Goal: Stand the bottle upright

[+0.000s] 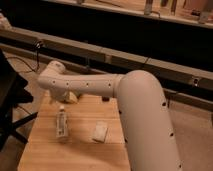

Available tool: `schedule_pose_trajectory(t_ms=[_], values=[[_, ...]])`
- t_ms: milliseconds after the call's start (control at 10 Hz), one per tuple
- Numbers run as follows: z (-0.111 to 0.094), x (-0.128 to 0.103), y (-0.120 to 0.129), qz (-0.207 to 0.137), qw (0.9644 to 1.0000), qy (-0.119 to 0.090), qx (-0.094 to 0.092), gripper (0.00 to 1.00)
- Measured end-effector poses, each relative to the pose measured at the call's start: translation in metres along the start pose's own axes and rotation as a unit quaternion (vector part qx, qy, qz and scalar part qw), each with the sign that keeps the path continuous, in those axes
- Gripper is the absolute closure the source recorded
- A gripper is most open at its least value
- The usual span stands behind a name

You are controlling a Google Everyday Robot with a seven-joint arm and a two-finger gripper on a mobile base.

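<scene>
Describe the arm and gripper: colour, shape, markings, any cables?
The arm is off-white, smooth and tubular: a fat rounded shell nearest the camera, a slimmer link with a row of small dark dots, then a rounded knuckle. No cables show on it. The gripper sits under that knuckle, just above the bottle on the table, mostly in shadow.

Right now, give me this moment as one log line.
bottle: on table, beside white packet | gripper: above its cap, mostly hidden by arm | upright: cannot tell
</scene>
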Motion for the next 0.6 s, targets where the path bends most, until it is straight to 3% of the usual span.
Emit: schedule_pose_trajectory(t_ms=[600], values=[[0.043,0.004,0.003,0.002,0.9989,-0.047,-0.001,0.20]])
